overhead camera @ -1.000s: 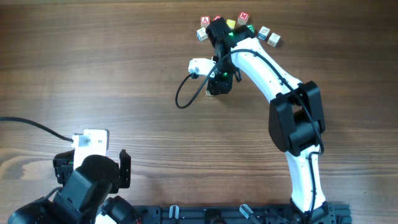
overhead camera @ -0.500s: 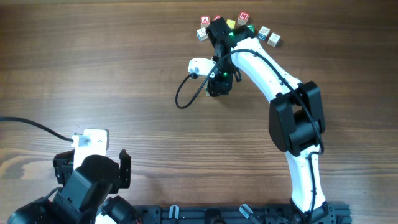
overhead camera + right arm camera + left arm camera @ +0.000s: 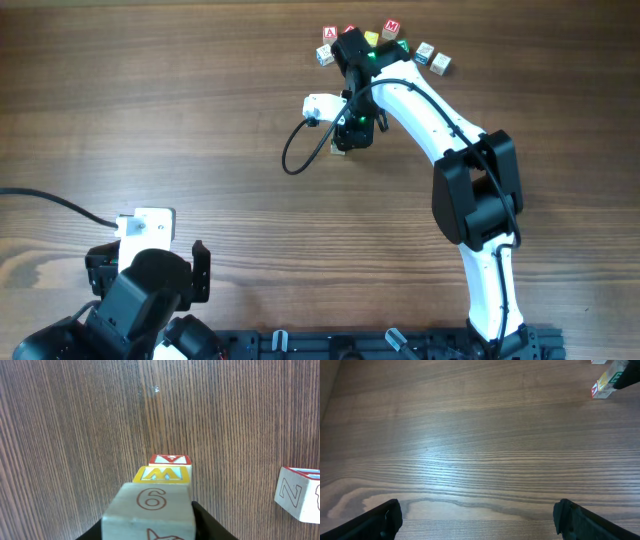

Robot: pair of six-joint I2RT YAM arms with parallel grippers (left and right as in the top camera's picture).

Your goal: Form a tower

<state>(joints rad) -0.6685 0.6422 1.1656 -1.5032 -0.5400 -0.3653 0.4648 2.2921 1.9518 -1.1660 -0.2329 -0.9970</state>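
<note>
Pale wood tower (image 3: pixel 161 474), 3 cubes, top clamped in right claw (image 3: pixel 148 522)

The tower (image 3: pixel 156 494) stands on the table (image 3: pixel 200 120) at the overhead frame's upper centre, loose cubes (image 3: pixel 425 50) strung along the top edge above it, and in the right wrist view one cube (image 3: pixel 299 494) lies apart at its right.

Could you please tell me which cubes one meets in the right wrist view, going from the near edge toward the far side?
cube marked 6 → yellow-framed cube → red-framed cube. The cube marked Z at the right edge overlaps these in depth, so it is left out.
</note>
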